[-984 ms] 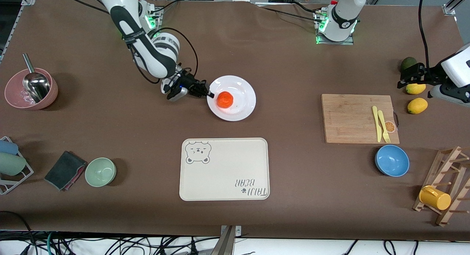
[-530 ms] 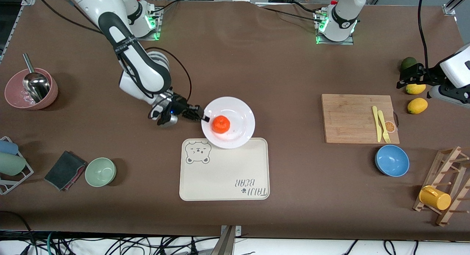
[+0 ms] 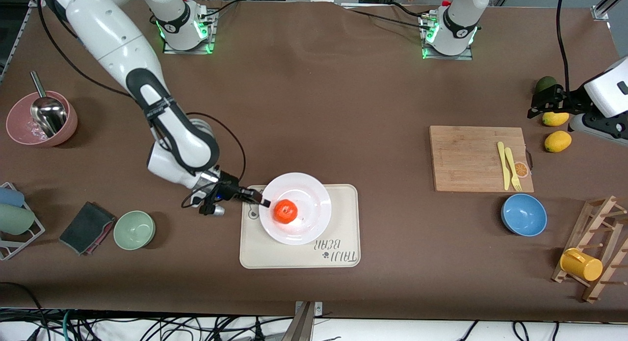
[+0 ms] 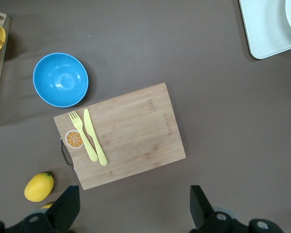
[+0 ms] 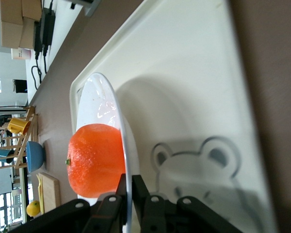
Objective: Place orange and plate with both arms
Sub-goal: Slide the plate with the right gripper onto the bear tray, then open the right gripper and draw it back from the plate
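While my right gripper [image 3: 263, 202] stays clamped on the plate [image 3: 301, 225] rim, the orange [image 3: 285, 211] rides on it above the tray [image 3: 343, 203], bear-corner end. Next I lower and release; my left gripper [image 3: 532, 110] waits open near the lemons [image 3: 557, 141].

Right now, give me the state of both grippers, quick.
Left gripper: open, empty, waiting over the table by the lemons.
Right gripper: shut on the white plate's rim, with the orange on it, over the bear tray.
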`<act>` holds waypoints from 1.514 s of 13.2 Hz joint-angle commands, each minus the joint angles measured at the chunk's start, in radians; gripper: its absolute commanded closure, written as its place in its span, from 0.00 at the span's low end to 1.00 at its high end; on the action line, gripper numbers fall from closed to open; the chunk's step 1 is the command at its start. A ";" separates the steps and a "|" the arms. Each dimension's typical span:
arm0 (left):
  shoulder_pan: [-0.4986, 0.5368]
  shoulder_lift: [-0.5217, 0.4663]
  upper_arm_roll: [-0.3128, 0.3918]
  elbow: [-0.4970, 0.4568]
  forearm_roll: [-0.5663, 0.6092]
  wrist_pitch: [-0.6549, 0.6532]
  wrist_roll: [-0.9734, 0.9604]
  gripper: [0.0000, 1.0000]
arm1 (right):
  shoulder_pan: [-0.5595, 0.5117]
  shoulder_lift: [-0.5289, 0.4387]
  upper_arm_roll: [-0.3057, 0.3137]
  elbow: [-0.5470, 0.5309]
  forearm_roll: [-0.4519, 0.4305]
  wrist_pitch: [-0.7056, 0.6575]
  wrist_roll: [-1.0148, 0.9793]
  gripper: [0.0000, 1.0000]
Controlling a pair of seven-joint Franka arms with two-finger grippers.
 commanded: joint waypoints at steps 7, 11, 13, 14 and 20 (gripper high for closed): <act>-0.006 0.013 -0.003 0.018 0.031 -0.017 0.016 0.00 | -0.013 0.042 -0.004 0.081 -0.082 -0.047 0.021 0.00; -0.006 0.013 -0.003 0.018 0.031 -0.017 0.016 0.00 | -0.015 -0.078 -0.133 0.073 -0.188 -0.343 0.035 0.00; -0.006 0.013 -0.003 0.018 0.031 -0.017 0.016 0.00 | -0.015 -0.156 -0.249 0.078 -0.324 -0.574 0.044 0.00; -0.006 0.013 -0.003 0.018 0.031 -0.017 0.016 0.00 | -0.015 -0.203 -0.292 0.076 -0.393 -0.663 0.044 0.00; -0.006 0.013 -0.003 0.019 0.031 -0.017 0.016 0.00 | -0.013 -0.585 -0.464 0.003 -0.839 -1.015 0.176 0.00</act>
